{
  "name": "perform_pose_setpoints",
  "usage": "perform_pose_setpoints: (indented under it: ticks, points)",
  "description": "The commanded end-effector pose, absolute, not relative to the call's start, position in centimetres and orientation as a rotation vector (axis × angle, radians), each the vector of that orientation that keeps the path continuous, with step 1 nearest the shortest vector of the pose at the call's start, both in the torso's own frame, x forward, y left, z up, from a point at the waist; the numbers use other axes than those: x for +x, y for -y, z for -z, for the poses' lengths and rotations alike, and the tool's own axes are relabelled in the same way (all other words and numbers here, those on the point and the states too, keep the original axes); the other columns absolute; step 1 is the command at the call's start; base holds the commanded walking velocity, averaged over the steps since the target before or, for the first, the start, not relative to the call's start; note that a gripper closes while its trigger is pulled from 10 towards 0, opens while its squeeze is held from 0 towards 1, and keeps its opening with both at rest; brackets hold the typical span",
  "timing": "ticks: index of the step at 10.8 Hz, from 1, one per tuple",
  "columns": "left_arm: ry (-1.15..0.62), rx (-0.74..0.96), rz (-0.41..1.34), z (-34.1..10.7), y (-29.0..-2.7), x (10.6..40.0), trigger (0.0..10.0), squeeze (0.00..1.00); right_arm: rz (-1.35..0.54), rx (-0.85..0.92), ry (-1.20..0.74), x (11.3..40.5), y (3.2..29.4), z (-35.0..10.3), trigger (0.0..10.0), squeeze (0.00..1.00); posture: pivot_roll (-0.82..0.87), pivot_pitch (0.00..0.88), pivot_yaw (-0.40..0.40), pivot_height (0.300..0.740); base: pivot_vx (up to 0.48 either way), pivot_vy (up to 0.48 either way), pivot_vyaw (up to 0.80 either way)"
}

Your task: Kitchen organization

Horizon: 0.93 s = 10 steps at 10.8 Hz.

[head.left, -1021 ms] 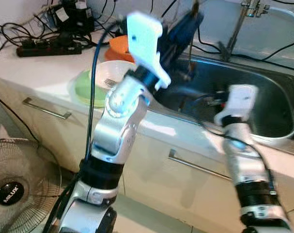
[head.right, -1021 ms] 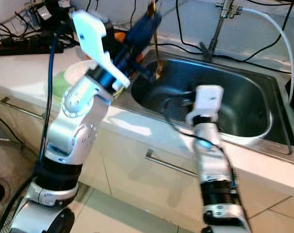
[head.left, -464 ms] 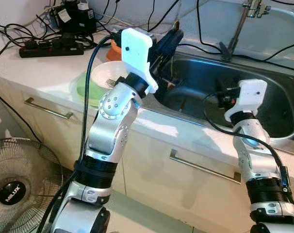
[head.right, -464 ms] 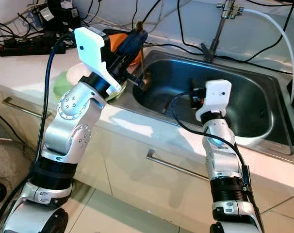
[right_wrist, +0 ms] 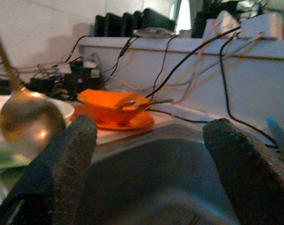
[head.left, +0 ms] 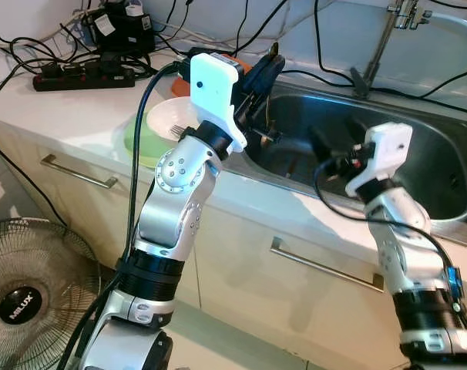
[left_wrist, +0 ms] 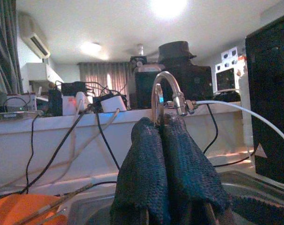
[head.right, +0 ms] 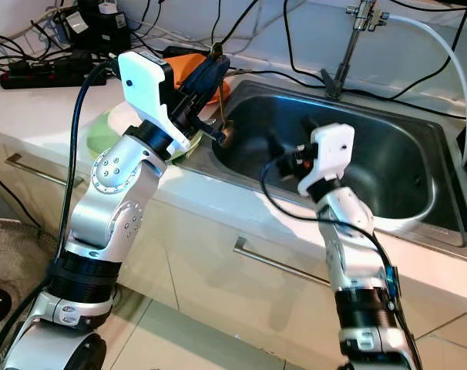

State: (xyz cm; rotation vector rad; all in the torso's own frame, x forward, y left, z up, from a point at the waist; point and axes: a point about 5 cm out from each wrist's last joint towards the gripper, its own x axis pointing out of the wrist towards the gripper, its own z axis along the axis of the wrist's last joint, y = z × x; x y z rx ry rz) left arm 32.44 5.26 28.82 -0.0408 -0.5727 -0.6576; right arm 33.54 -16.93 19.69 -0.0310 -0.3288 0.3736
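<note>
Left claw (head.right: 210, 73): raised over the left rim of the sink, its two black, rough-knit-textured fingers (left_wrist: 179, 168) pressed together and pinching the thin handle of a spoon (head.right: 224, 136).
Spoon: slim metal stem, rounded brassy bowl hanging down just inside the sink's left edge; in the right wrist view the bowl (right_wrist: 30, 121) reads as a smooth, shiny, dome-shaped lump.
Right claw (right_wrist: 146, 173): held low over the middle of the basin, its coarse black fingers (right_wrist: 69, 164) spread wide with nothing between them.
Sink (head.right: 403, 166): brushed stainless steel, rectangular with rounded corners, set into the desk.
Tap (left_wrist: 163, 93): curved chrome spout behind the basin, with a white hose leading off it.
Desk (head.left: 56, 112): pale, smooth top; cream cabinet fronts below with thin metal bar handles (head.left: 326, 267).
Green plate (head.left: 137, 142): flat, round, light green, on the desk left of the sink, with a white bowl (head.left: 172, 119) sitting on it and a fork (head.left: 174, 131) lying in the bowl.
Orange dish (right_wrist: 115, 110): glossy orange bowl on an orange saucer near the sink's back left corner, utensil handles resting across it.
Power strip (head.left: 83, 77): long black block at the back of the desk amid tangled black cables.
Fan (head.left: 18, 297): round wire-grille fan on the floor at lower left.
</note>
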Motion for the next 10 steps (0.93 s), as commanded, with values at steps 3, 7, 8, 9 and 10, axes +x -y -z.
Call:
perform_pose_setpoints:
  ticks: [3, 7, 8, 9, 10]
  points:
    - [0.586, -0.033, 0.674, -28.7, -4.8, 32.2, 10.0, 0.0, -0.476, -0.007, 0.331, 33.0, 15.5, -19.8, 10.0, 1.0, 0.04, 0.009, -0.018, 0.74, 0.0, 0.0, 0.0]
    - [0.551, -0.081, 0.781, -27.5, -2.4, 31.4, 10.0, 0.0, -0.541, 0.033, 0.326, 32.5, 13.2, -19.6, 10.0, 0.0, 0.04, 0.02, -0.016, 0.74, 0.0, 0.0, 0.0]
    - [0.535, -0.092, 0.8, -27.1, -1.8, 31.2, 10.0, 0.0, -0.551, 0.044, 0.328, 32.4, 12.8, -19.6, 10.0, 0.0, 0.04, 0.021, -0.016, 0.74, 0.0, 0.0, 0.0]
    - [0.526, -0.093, 0.819, -26.9, -1.4, 31.0, 10.0, 0.0, -0.549, 0.048, 0.328, 32.4, 12.7, -19.7, 10.0, 0.0, 0.04, 0.031, -0.018, 0.74, 0.0, 0.0, 0.0]
    - [0.523, -0.094, 0.826, -26.8, -1.2, 30.9, 10.0, 0.0, -0.544, 0.051, 0.328, 32.4, 12.7, -19.8, 10.0, 0.0, 0.04, 0.035, -0.018, 0.74, 0.0, 0.0, 0.0]
